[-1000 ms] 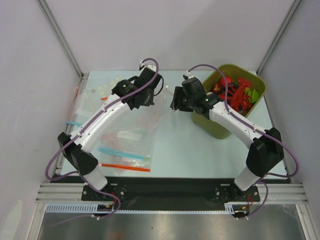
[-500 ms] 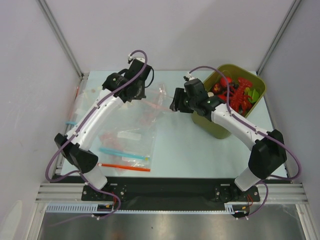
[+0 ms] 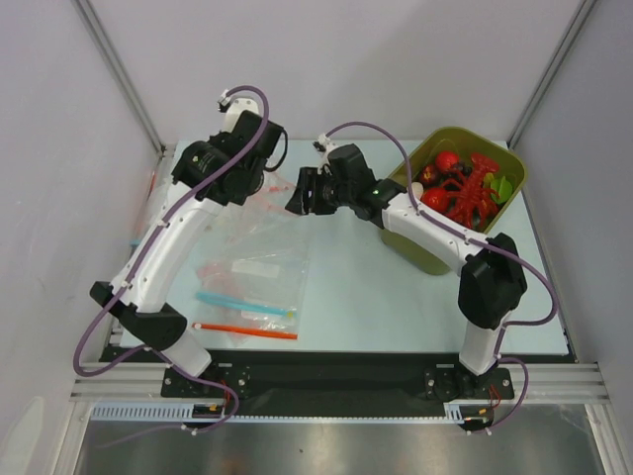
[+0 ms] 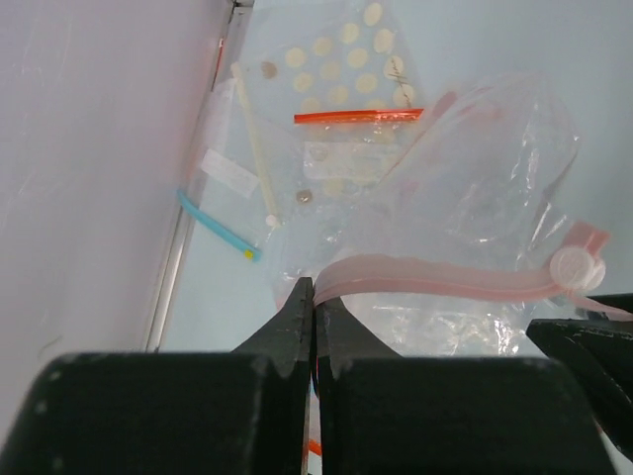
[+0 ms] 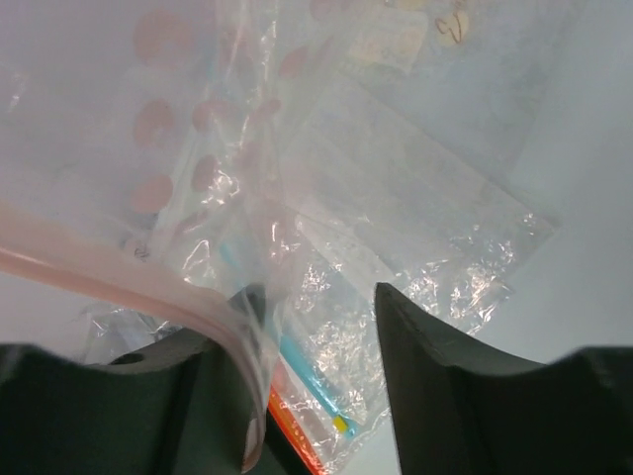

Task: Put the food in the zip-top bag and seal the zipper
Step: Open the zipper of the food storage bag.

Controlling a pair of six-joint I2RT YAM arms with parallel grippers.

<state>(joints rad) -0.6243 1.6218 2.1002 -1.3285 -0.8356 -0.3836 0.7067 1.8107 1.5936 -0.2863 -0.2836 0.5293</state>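
The clear zip-top bag (image 3: 269, 213) hangs lifted between my two grippers at the back middle of the table. My left gripper (image 3: 263, 182) is shut on the left end of its pale pink zipper (image 4: 445, 283), as the left wrist view (image 4: 315, 289) shows; a white slider (image 4: 577, 267) sits at the strip's right end. My right gripper (image 3: 296, 198) is open in the right wrist view (image 5: 316, 297); the pink strip (image 5: 148, 287) drapes over its left finger and bag film hangs between the jaws. The red lobster (image 3: 473, 190) and tomato (image 3: 445, 161) lie in the bin. I cannot pick out the radish.
An olive-green bin (image 3: 425, 253) with the toys stands at the back right. Flat clear bags lie at the front left, one with an orange-red strip (image 3: 245, 331), one with a blue strip (image 3: 242, 304). More bags lie by the left wall (image 4: 358, 116).
My left gripper rose and moved left and back, carrying the bag's mouth with it. My right gripper followed to the left, away from the bin.
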